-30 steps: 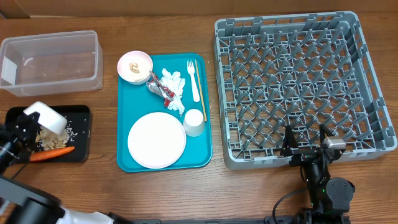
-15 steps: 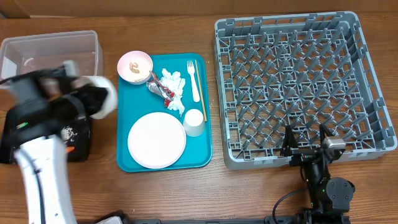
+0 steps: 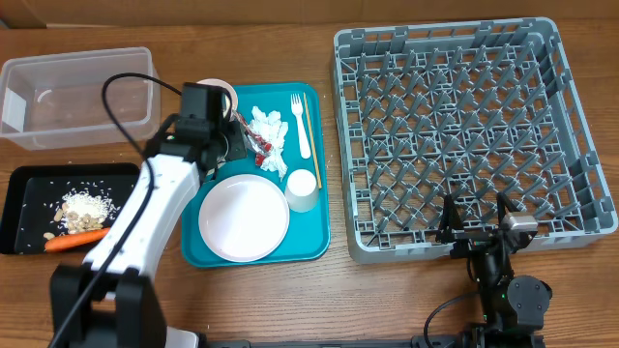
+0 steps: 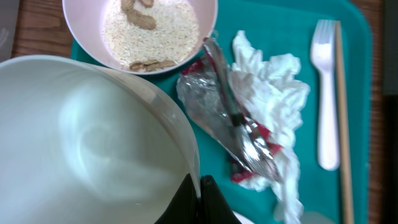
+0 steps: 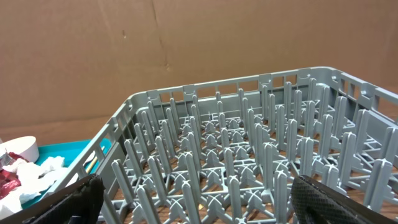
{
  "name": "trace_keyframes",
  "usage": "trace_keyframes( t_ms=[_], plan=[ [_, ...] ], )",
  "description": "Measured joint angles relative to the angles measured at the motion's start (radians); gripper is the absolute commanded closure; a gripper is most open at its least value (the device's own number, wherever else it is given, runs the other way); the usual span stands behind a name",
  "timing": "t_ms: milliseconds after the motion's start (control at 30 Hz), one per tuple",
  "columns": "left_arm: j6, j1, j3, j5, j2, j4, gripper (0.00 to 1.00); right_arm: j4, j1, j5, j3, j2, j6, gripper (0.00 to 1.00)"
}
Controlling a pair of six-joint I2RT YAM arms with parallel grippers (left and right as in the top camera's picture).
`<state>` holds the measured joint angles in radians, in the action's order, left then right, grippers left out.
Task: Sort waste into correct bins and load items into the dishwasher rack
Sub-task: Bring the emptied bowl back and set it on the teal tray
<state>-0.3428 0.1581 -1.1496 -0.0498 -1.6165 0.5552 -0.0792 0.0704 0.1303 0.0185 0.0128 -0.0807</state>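
**Hazards, largest item first.** The dishwasher rack (image 3: 445, 37) stands at the right with no dish visible among its pegs. Its tall left wall lies between it and the teal serving tray (image 3: 311, 242), so a load carried low across would probably strike that wall.

The left gripper (image 4: 200, 190) hangs over the tray's far-left corner, its fingers pressed together on the thin rim of an empty bowl (image 4: 81, 137). Only the edge is pinched, so the bowl may swing or slip in a fast move. It hangs just beside the second bowl (image 4: 146, 28), which holds rice-like scraps and a few brown bits. A nudge there would likely spill food onto the tray.

**Surroundings.**
- The clear tub (image 3: 82, 56) sits at the far left and looks empty.
- The black tray (image 3: 29, 188), near left, holds rice scraps (image 3: 87, 205) and a carrot (image 3: 77, 240).
- The white plate (image 3: 244, 218) and the cup (image 3: 302, 189) lie on the tray's near half, on the near side of a straight path from the held bowl to the rack.
- The crumpled napkins (image 4: 273, 81) and the red-and-silver wrapper (image 4: 224, 118) lie close beside the held bowl and could be dragged along.
- The fork (image 4: 326, 93) and the wooden stick (image 4: 341, 112) lie side by side at the tray's right edge.

The right gripper (image 3: 476, 230) is spread wide and holds nothing. It stands at the rack's near wall, well apart from the tray.
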Motion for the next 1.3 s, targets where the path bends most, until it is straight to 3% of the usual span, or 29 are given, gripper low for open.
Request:
trace_keyframes(
  t_ms=[267,1067,1300],
  plan=[
    [-0.007,0.000,0.000,-0.060,-0.084,-0.041,0.96,0.001,0.000,0.000,0.000,0.000,-0.001,0.00],
    [-0.022,0.006,0.000,-0.023,-0.086,0.024,0.89,0.001,0.000,0.000,0.000,0.000,0.000,0.00],
    [-0.021,0.006,-0.003,-0.022,-0.086,0.052,0.77,0.002,0.000,0.000,0.000,0.000,0.000,0.00]
  ],
)
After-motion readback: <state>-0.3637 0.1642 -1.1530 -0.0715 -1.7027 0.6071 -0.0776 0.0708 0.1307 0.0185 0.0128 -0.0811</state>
